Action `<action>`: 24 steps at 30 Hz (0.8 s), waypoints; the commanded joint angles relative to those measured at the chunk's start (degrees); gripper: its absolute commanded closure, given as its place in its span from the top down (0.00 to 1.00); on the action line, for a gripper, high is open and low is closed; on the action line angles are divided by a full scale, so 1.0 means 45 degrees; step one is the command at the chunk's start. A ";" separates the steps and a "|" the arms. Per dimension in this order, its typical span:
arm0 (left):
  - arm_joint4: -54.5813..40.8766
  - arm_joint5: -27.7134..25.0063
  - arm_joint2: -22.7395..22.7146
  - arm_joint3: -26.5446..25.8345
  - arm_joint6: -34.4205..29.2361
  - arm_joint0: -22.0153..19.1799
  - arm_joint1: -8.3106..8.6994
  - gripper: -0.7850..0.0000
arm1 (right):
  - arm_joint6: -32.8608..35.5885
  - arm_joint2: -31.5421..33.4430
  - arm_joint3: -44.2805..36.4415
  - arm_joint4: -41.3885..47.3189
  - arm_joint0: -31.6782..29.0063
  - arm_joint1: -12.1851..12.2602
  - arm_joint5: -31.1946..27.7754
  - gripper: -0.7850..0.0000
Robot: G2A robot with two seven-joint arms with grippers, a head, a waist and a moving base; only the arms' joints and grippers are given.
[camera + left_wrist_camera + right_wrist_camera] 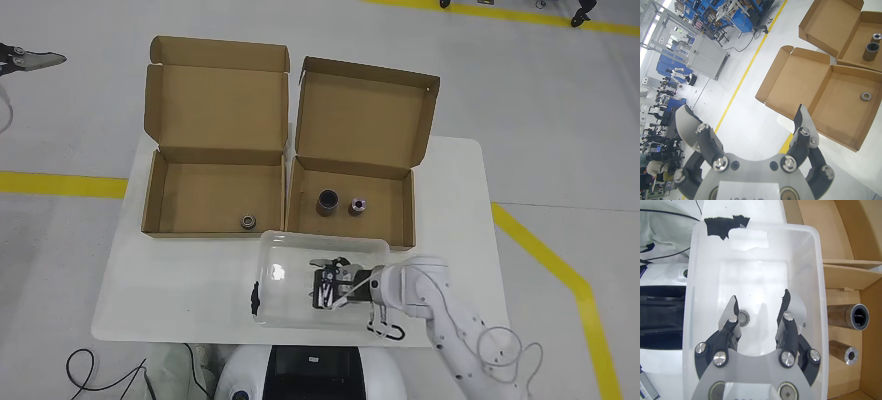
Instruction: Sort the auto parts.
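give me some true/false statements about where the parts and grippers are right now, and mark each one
1. The right gripper is inside the bin. True.
2. Its fingers are shut on the bearing. False: they are open, and the bearing lies on the bin floor close by one finger.
3. The large cylinder and small cylinder share one box. True.
4. A second bearing lies in that box too. False: it lies alone in the other box.
5. The left gripper holds a part. False: its fingers are open and empty.
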 commanded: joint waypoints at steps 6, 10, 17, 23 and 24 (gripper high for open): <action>0.0000 0.0001 0.0000 0.0000 0.0001 0.0000 0.0000 1.00 | 0.0356 -0.0218 0.0153 -0.0064 -0.0033 0.0211 0.0000 0.49; 0.0000 0.0001 0.0000 0.0000 0.0001 0.0000 0.0000 1.00 | 0.0490 -0.0551 0.0408 0.0023 0.0162 0.0288 0.0000 0.46; 0.0000 0.0001 0.0000 0.0000 0.0001 0.0000 0.0000 1.00 | 0.0408 -0.1034 0.0871 0.0073 0.0436 0.0351 0.0013 0.44; 0.0000 0.0001 0.0000 0.0000 0.0001 0.0000 0.0000 1.00 | 0.0658 -0.1350 0.1047 0.0108 0.0489 0.0382 0.0285 0.44; 0.0000 0.0001 0.0000 0.0000 0.0001 0.0000 0.0000 1.00 | 0.0740 -0.1411 0.1091 0.0135 0.0509 0.0384 0.0311 0.45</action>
